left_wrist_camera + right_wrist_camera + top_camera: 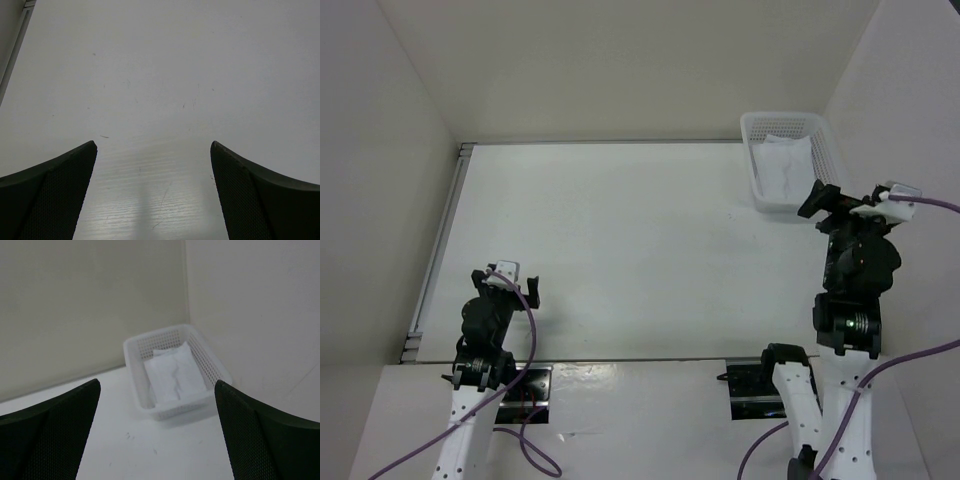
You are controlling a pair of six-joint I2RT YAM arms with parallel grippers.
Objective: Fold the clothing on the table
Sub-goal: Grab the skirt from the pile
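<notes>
Progress cannot be fixed with certainty. The thin, soft white fabric clothing (785, 160) lies as a compact, creased rectangle inside the rigid white plastic mesh basket (820, 130), at the upper right of the top view, not spread on the flat matte white tabletop (620, 240). Left fingers (60, 190) and right fingers (260, 440) stand wide apart, holding nothing. Judgement: either folded and stowed, or not yet taken out.

White rectangular plastic mesh basket (752, 160): upright, open-topped, perforated sides, solid rim. Plain off-white back wall (620, 60): just behind basket. Matching right side wall (910, 90): close beside basket. Left side wall (370, 150): well apart from basket, opposite side.
</notes>
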